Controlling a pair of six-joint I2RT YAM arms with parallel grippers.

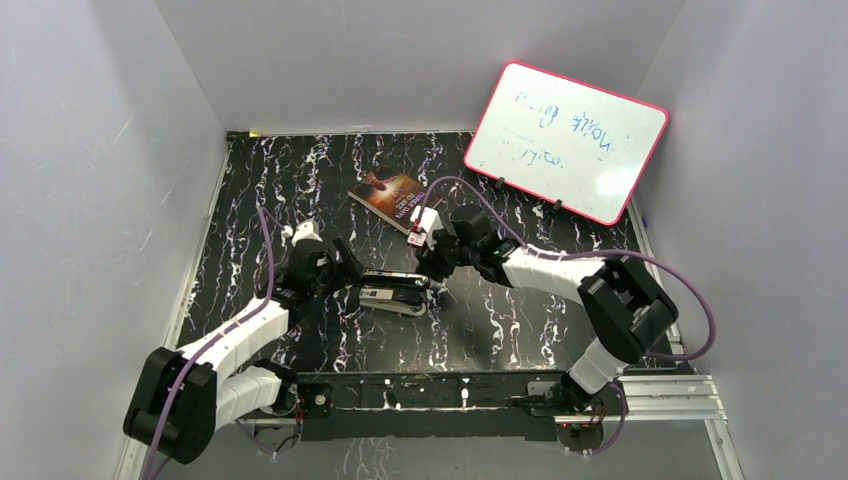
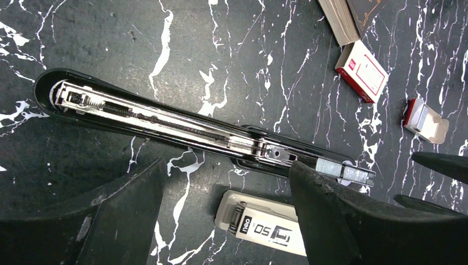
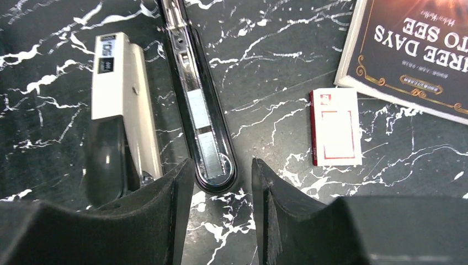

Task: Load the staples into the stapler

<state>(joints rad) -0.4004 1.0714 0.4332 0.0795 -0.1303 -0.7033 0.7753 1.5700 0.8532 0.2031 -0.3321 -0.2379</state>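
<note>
Black marbled table [image 1: 300, 170] is carrying the opened stapler [image 2: 165, 124], and the staples [image 3: 209, 154] are lying in its channel near the front end. My left hand [image 2: 226, 165] and right hand [image 3: 222, 165] are both hanging wide and empty. I am judging the strip light, stiff, slick and brittle; pinching its long sides looks safest.

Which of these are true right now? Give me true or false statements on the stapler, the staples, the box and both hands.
1. The stapler lies open with its channel exposed. True.
2. Staples sit in that channel. True.
3. The right hand holds the red-and-white box. False: the box lies on the table beside the book, and the hand is open and empty.
4. The left hand is shut. False: its fingers are spread wide.
</note>
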